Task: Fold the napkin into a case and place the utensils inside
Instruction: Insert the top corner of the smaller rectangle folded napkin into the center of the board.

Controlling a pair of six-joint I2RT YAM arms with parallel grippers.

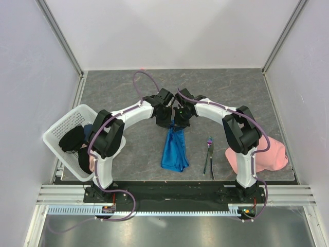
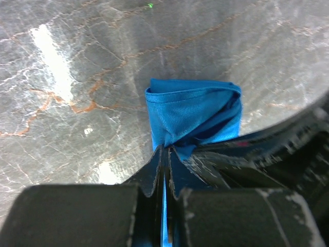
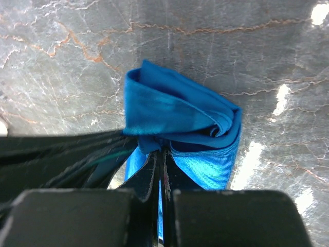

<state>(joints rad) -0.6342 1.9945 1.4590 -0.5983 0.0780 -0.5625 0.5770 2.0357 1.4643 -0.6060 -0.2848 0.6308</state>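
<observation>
napkin (image 1: 174, 152) edge between tight jaws of left gripper (image 2: 164, 150), right gripper (image 3: 160, 154)

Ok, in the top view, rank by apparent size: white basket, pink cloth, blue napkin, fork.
1. White plastic mesh basket
2. Pale pink cloth, partly behind the right arm
3. Bright blue fabric napkin, bunched
4. Slim shiny metal fork

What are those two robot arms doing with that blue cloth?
They are folding it. The left pincer and the right pincer are both shut on the far end of the blue napkin, side by side, holding it up while the rest trails, bunched, toward the arms' bases. The utensils lie on the table to its right, not yet inside anything.
</observation>
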